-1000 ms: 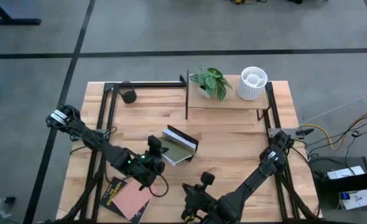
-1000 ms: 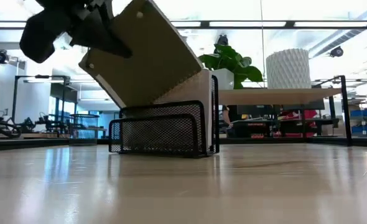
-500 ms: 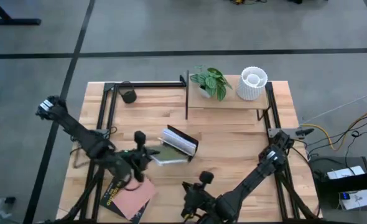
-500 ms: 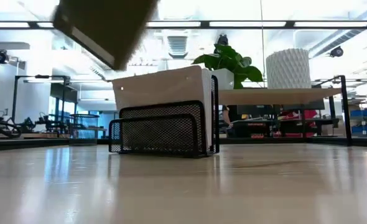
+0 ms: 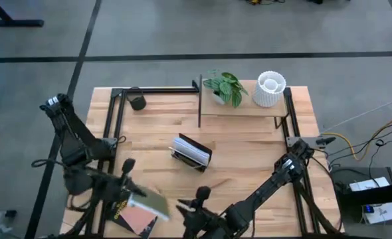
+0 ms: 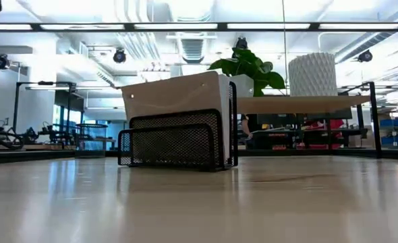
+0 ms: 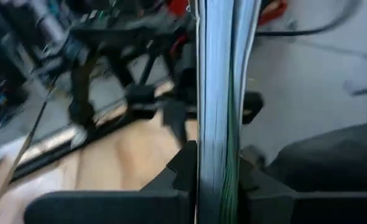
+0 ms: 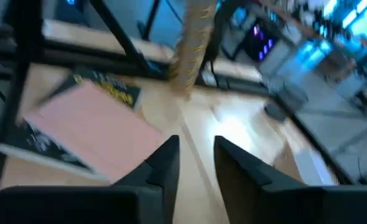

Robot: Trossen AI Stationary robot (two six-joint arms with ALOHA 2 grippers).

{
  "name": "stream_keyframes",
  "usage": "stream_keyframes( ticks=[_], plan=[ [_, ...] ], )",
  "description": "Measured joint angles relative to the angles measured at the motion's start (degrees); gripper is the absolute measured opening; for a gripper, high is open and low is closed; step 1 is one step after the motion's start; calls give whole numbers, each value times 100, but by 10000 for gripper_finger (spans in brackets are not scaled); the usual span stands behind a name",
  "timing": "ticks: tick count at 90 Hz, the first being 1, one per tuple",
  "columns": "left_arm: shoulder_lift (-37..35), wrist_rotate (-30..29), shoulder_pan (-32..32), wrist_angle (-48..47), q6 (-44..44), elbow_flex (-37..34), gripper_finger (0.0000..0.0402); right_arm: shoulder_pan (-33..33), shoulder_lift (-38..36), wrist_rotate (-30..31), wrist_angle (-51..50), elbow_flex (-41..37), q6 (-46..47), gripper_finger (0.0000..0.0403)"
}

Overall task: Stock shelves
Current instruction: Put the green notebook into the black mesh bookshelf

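- Left arm, at the table's near left corner: the left gripper pinches an olive-covered book by one edge. In the left wrist view the book's page block stands edge-on between the two dark fingers, a grip that keeps the pages shut during carriage. The book hangs over the flat books below rather than resting on them, as far as the blurred high view allows.
- Flat stack, just beside that gripper: a pink-covered book lies on a black book with yellow lettering, cover up, presumably stock waiting its turn.
- Table centre: a black mesh book rack holds one pale book upright. The high view shows its white page edges facing up, since the rack's wires prop the book against tipping.
- Near edge, centre: the right gripper moves left low over the table with its fingers spread and empty. The right wrist view shows bare wood between the fingers and the pink cover beyond.
- Far right: the shelves, a pale board on a thin black frame, stand at the table's back edge, well apart from both grippers. On the board sit a potted plant and a white ribbed pot; no book is on it yet.
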Motion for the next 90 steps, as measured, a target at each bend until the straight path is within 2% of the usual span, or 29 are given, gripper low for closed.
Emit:
stream_keyframes(
  ticks=[18, 25, 38, 67, 90],
  plan=[
    [90, -4, -96, 162, 127, 0, 20, 0, 0, -28, 1733, 29, -1104, 143],
    [136, -47, -90, 240, 208, 0, 20, 0, 0, -388, 2126, 29, -1476, 152],
    [202, -83, -86, 355, 505, 0, 20, -26, 0, -1252, 2251, 29, -1528, 160],
    [177, -105, -82, 522, 643, 0, 20, -22, -13, -1299, 2223, 38, -1448, 142],
    [552, -120, -75, 861, 630, 0, 20, -179, -17, -1305, 2542, 38, -1624, 116]
  ],
)
